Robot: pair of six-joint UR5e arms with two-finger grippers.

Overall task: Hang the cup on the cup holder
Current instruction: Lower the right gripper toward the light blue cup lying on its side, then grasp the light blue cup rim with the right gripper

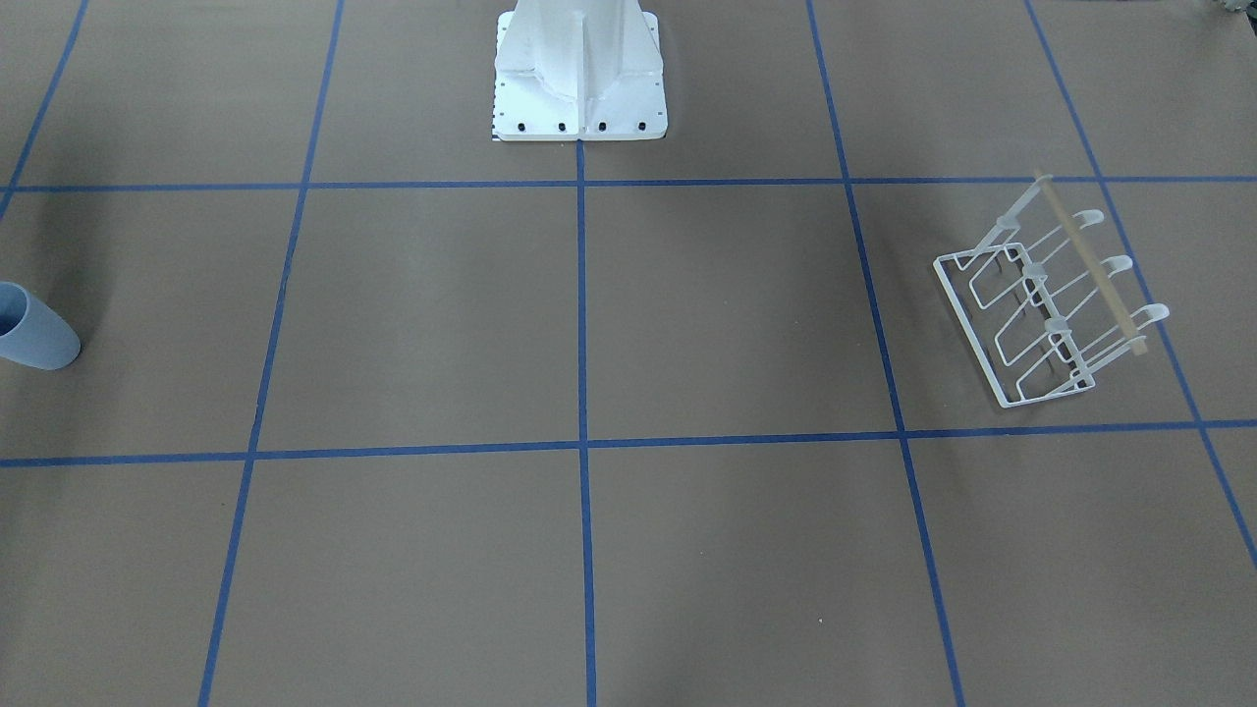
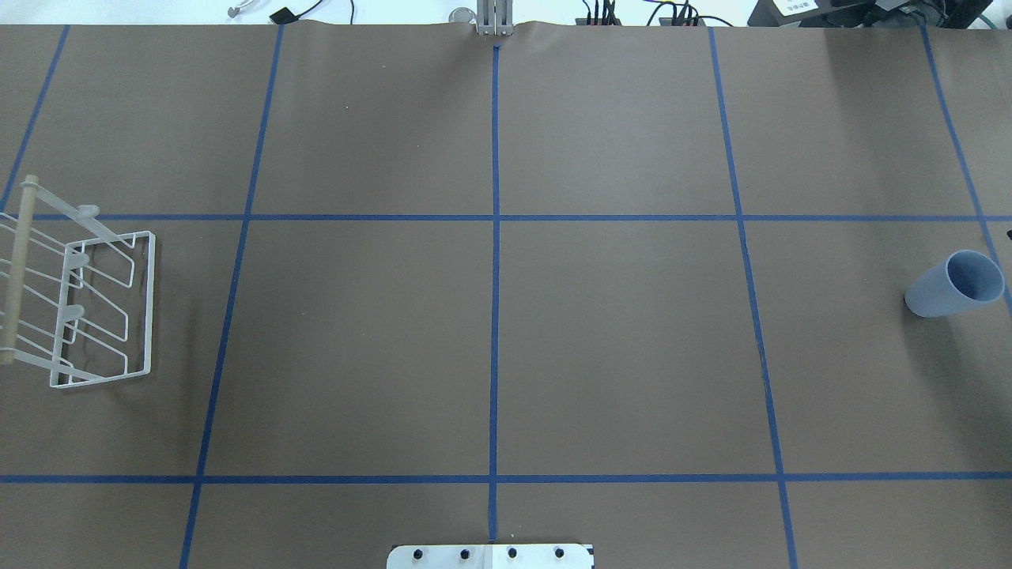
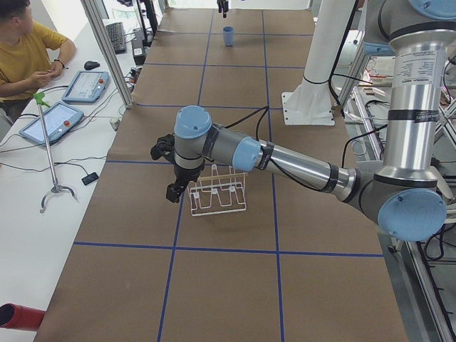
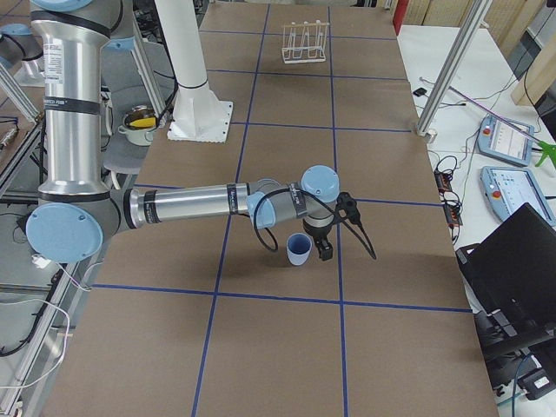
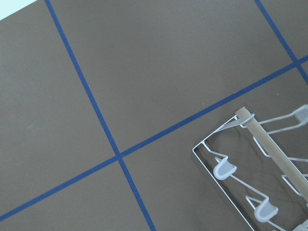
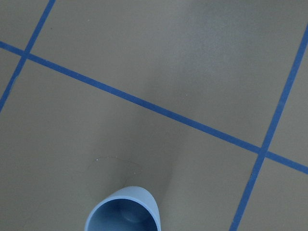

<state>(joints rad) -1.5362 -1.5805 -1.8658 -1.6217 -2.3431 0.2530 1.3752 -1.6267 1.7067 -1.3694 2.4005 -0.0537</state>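
Observation:
The pale blue cup [image 2: 953, 284] stands upright on the brown table at the robot's far right; it also shows in the front view [image 1: 34, 334] and the right wrist view [image 6: 124, 211]. The white wire cup holder [image 2: 17, 269] with its wooden rod stands at the far left and shows in the front view [image 1: 1090, 263] and the left wrist view [image 5: 269, 144]. My right gripper [image 4: 324, 252] hangs close beside the cup [image 4: 299, 250]. My left gripper [image 3: 174, 191] hangs high above the holder [image 3: 217, 192]. I cannot tell whether either is open or shut.
Blue tape lines divide the table into squares. The white robot base [image 1: 579, 69] stands at the middle of the near edge. A seated operator [image 3: 28, 50] and tablets are beside the table. Monitor and pendants sit off the other side [image 4: 512, 139].

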